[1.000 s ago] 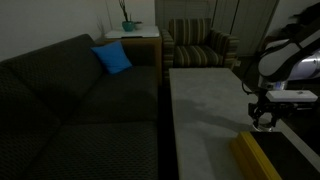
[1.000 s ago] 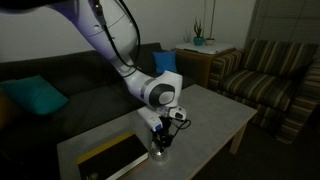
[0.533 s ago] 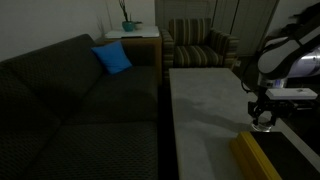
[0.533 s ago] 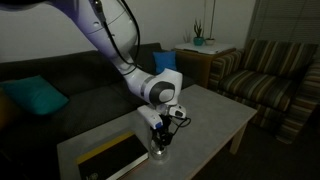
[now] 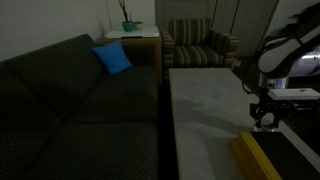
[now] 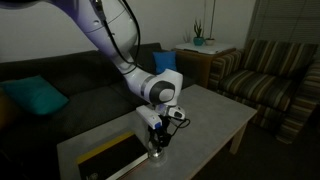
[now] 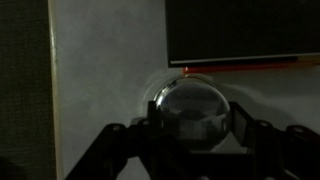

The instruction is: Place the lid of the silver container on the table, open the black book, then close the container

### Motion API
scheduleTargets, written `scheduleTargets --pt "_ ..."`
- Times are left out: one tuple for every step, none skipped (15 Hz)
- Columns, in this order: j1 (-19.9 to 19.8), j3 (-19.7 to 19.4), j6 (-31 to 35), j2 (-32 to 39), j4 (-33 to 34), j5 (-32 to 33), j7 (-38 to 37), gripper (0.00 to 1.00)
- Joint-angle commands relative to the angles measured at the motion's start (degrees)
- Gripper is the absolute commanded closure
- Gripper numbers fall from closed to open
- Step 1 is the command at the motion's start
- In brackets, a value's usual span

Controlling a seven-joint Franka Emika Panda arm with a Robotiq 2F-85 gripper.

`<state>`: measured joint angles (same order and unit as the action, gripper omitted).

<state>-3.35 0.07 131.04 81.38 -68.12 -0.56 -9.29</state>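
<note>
1. The gripper [image 7: 195,121] is clamped on the lid [image 7: 195,105]. In the wrist view, one dark finger [image 7: 148,126] presses on each side of the shiny round top.
2. A curved silver edge shows just left of the lid. I cannot tell whether the lid still sits on the container or is raised off it.
3. In an exterior view the gripper [image 6: 160,142] points straight down over the table [image 6: 215,112], with the small silver container [image 6: 158,151] directly under it.
4. The black book [image 7: 240,30] lies shut and flat on the table [image 7: 100,70], just beside the tin. Its yellow side [image 5: 250,155] shows in an exterior view.
5. The arm reaches in over the table [image 5: 200,100], with the gripper [image 5: 265,124] near the book's corner.
6. A dark sofa [image 5: 80,95] with a blue cushion [image 5: 112,58] stands alongside the table, and a striped armchair [image 5: 200,45] stands beyond its far end.
</note>
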Motion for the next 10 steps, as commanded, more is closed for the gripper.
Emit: scheduleTargets --pt "0.8 -1.1 2.5 -3.1 -3.6 0.4 -1.7 0.55" --pt "1.2 -1.5 2.5 -3.4 -3.7 0.7 -2.0 0.55" --pt "1.7 -2.0 1.8 -3.8 -3.7 0.9 -2.7 0.55" --pt "2.3 -2.7 1.3 -4.1 -3.7 1.2 -3.6 0.55" --pt "3.1 -3.9 -0.1 -4.4 -3.7 1.5 -5.3 0.55" --pt "3.9 -5.1 -1.3 -4.4 -3.6 1.6 -7.1 0.55" --pt "4.6 -6.3 -2.3 -4.2 -3.7 1.6 -9.1 0.55" --pt "4.9 -7.0 -3.1 -4.1 -4.0 1.4 -10.1 0.55" --pt "5.0 -7.6 -3.7 -3.9 -4.4 1.0 -11.1 0.55" --pt "5.0 -7.9 -3.9 -3.7 -4.9 0.8 -11.7 0.55"
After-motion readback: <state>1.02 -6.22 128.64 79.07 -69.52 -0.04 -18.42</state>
